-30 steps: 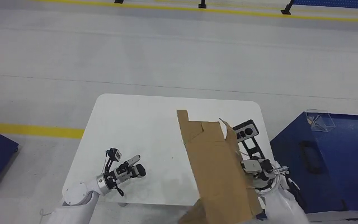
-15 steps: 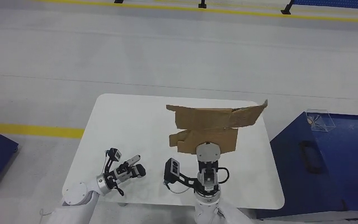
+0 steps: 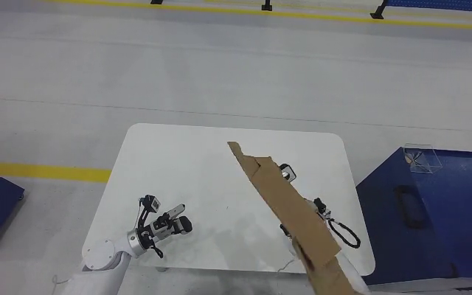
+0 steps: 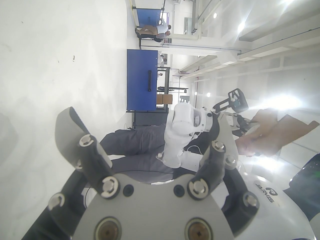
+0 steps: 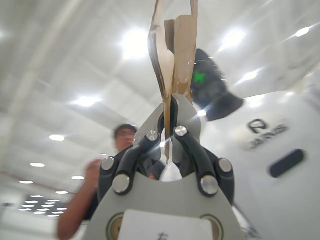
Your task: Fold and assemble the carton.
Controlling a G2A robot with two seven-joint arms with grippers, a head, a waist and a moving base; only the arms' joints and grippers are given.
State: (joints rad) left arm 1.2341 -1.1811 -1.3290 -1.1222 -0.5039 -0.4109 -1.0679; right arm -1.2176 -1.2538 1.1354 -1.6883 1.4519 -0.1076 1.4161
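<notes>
The carton [image 3: 291,210] is a flattened brown cardboard sheet, held in the air edge-on and slanting over the right half of the white table [image 3: 184,162]. Seen from the wrist, my right gripper [image 5: 170,106] is shut on the bottom edge of the carton [image 5: 175,51], whose flaps splay apart above the fingers. Parts of the right arm [image 3: 328,221] show beside the sheet in the top view. My left gripper [image 3: 173,220] lies low over the table's near left part, well apart from the carton. That left gripper [image 4: 147,131] is open with nothing between its fingers.
A blue cabinet [image 3: 420,214] stands just right of the table, with a small clear box [image 3: 422,158] on top. Bare table surface lies between the left gripper and the carton. Grey floor with a yellow line [image 3: 51,172] surrounds the table.
The carton swung with the right arm: from over the table's right side, to lying crosswise over the middle, to the present diagonal slant at the right. The left arm stayed still.
</notes>
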